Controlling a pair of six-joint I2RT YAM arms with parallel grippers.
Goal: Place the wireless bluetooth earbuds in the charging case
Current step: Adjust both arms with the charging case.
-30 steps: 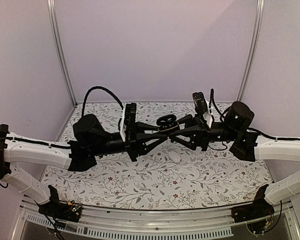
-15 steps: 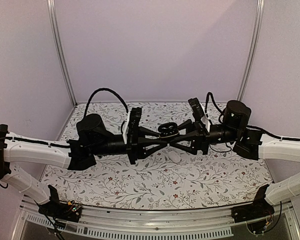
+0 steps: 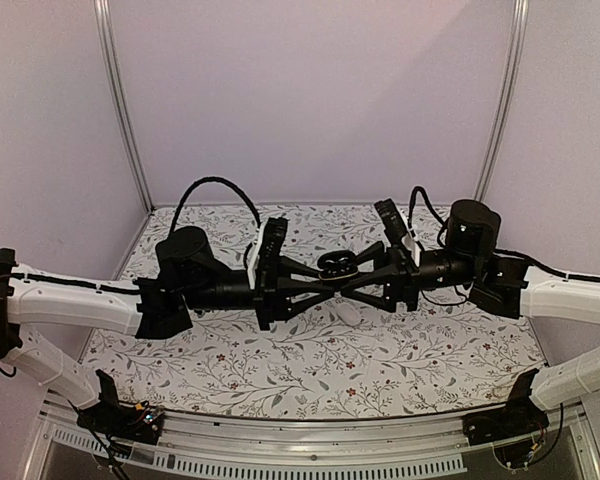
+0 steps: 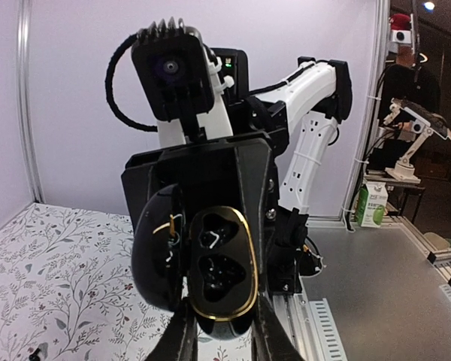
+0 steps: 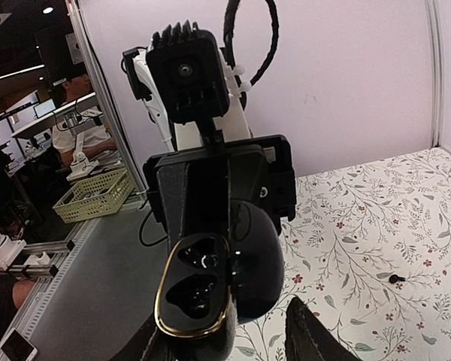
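A black charging case [image 4: 218, 263] with a gold rim hangs open above the table, its lid [image 4: 156, 256] swung to the side. Both wells look empty. My left gripper [image 4: 222, 342] is shut on the lower end of the case base. My right gripper [image 5: 225, 342] faces it from the other side. Its jaws straddle the case [image 5: 199, 289], and its right finger [image 5: 308, 335] stands apart from the lid. In the top view the two grippers meet at the case [image 3: 335, 263] in mid-table. One tiny dark earbud [image 5: 395, 277] lies on the floral cloth, also seen as the earbud [image 4: 34, 353].
A white oval pebble-shaped object [image 3: 350, 313] lies on the floral cloth [image 3: 280, 360] just in front of the grippers. Metal posts [image 3: 120, 110] and lilac walls close off the back. Beyond the table lie a yellow basket [image 5: 94, 197] and a grey bench.
Both wrists have shifted slightly and levelled, and the case has dropped a little. My right jaws have widened around the case. The left grip is unchanged.
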